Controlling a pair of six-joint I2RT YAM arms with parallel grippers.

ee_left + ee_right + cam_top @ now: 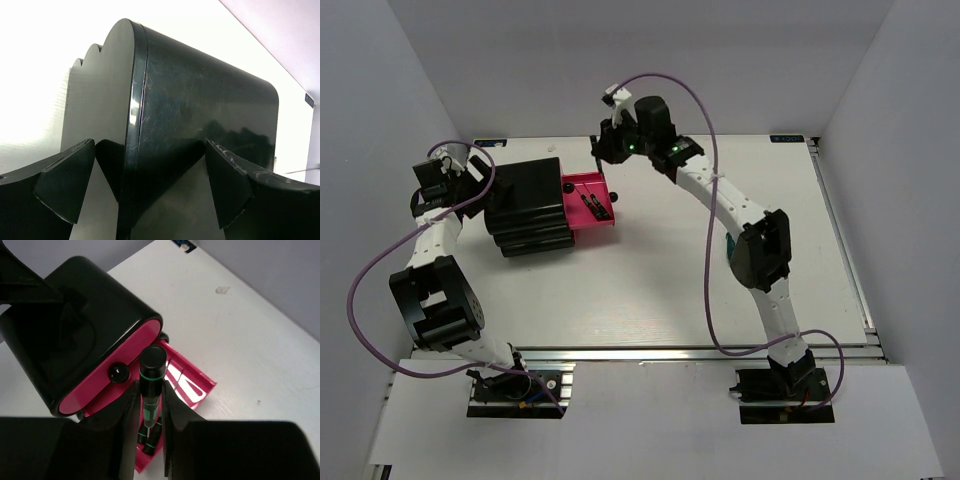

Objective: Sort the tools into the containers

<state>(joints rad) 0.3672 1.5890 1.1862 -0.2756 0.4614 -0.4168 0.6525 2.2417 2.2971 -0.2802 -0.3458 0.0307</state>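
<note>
**Overhead view.** A black cabinet point(525, 205) stands on the white tabletop point(670, 270), left of centre. One pink drawer point(578, 186) is pulled out to the right, and two dark, slim tools point(595, 207) lie slantwise inside it. The right claw point(607, 150) hangs just behind the open drawer. The left claw point(470, 190) sits at the cabinet's opposite, left side. This view shows a slim, dark tool held upright in the right claw.

**Right wrist view.** The right claw is pinching a slim screwdriver point(152, 365), which is black with green rings. It stands upright with its round cap on top, over the near end of the open drawer. Below it in the drawer are further black-and-green handles. Above the open drawer, a second pink drawer front point(90, 397) is closed and has a round black knob point(119, 372).

**Left wrist view.** The left claw is spread wide, with a finger point(65, 182) on either side of the cabinet's glossy, scalloped rim. Whether the fingers touch the rim cannot be told. No tool appears in this view.
</note>
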